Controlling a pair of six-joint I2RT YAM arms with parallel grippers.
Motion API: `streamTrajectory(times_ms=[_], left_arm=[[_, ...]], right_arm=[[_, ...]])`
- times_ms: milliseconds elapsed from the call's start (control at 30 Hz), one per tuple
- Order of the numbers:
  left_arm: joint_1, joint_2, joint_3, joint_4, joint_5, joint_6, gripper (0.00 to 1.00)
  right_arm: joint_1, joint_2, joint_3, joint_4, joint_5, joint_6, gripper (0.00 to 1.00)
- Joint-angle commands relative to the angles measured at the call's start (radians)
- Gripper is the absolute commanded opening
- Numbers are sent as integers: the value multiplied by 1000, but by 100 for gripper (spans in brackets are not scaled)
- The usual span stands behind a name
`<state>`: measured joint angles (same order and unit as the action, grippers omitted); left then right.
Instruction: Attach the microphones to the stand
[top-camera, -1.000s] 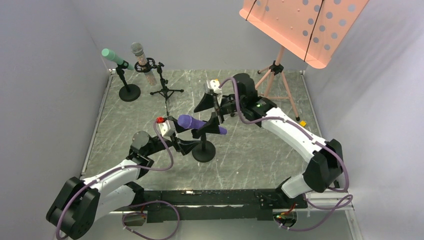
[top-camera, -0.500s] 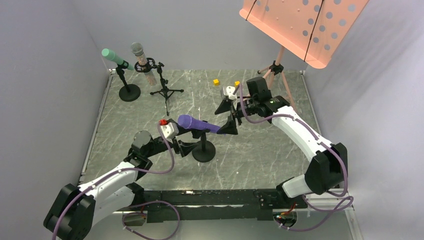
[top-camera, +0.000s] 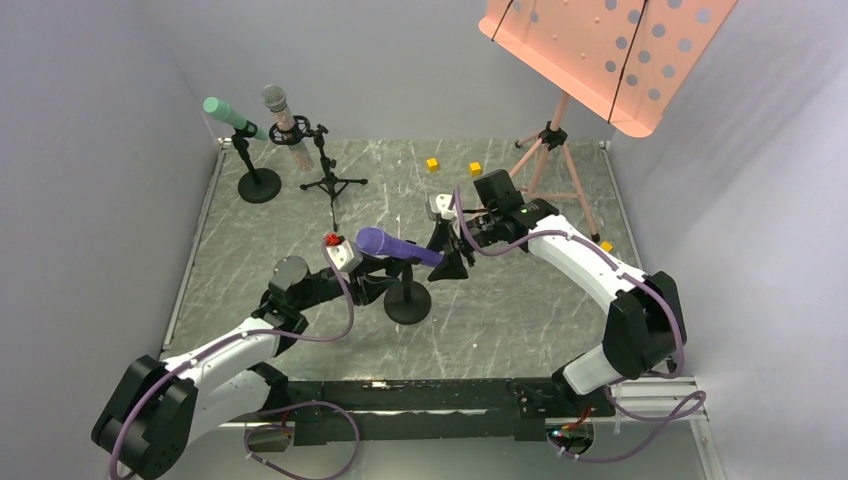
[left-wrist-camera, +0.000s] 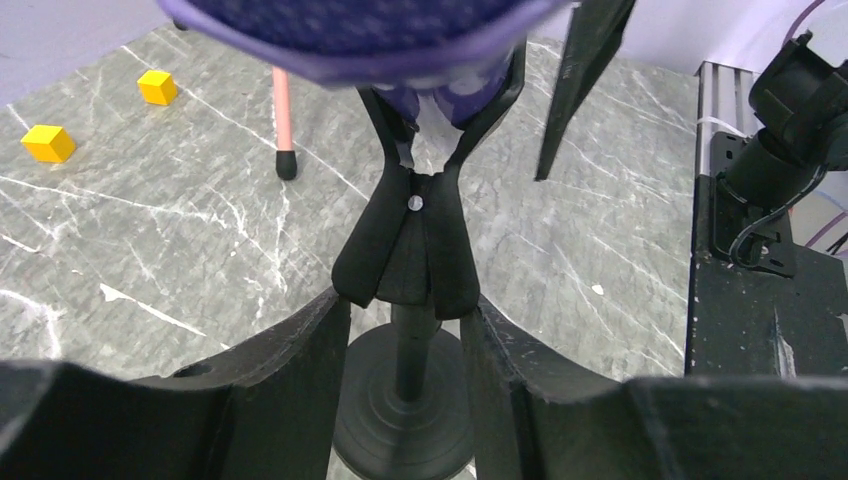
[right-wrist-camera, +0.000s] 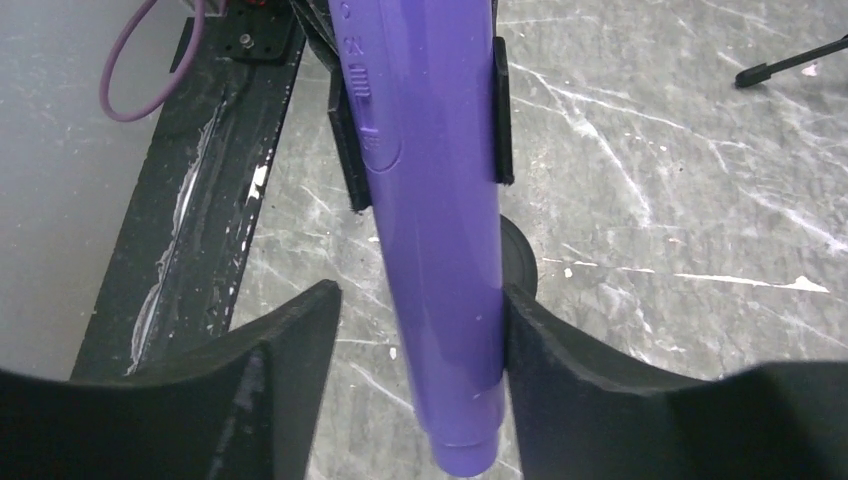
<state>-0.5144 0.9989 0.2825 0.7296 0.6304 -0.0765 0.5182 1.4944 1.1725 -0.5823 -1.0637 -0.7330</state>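
PURPLE MIC MEETS ITS MOUNT: The purple microphone (top-camera: 395, 246) lies cradled in the clip (left-wrist-camera: 410, 240) of the round-based stand (top-camera: 408, 302). Its handle runs between the part-open fingers (right-wrist-camera: 270, 380) of the right gripper (right-wrist-camera: 418, 295), one touching it and the other just clear. The left gripper (left-wrist-camera: 405, 310) straddles the clip's neck beneath the microphone's head; whether it is clamped there cannot be told. The teal-green microphone (top-camera: 228, 114) and glittery microphone (top-camera: 282, 118) sit mounted well apart from both grippers.

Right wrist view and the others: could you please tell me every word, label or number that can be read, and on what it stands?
Purple microphone: small raised marks beside its switch, too blurred to read.
Nothing else in any view bears readable text.
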Motion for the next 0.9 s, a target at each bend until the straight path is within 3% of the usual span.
streamTrajectory(times_ms=[0,300,633,767,867], left_arm=[[-12,20,48,60,4,-26,47],[-28,51,43,118,18,-49,28],[-32,53,46,137,25,-53,22],[-32,41,41,125,19,-47,27],[-32,11,16,128,3,-43,48]], right_arm=[[12,7,-4,2,-8,-33,58],[28,13,-3,19,17,-8,21],[51,45,5,-7,40,-28,15],[50,58,23,-28,54,-19,20],[39,45,39,-48,54,-15,55]])
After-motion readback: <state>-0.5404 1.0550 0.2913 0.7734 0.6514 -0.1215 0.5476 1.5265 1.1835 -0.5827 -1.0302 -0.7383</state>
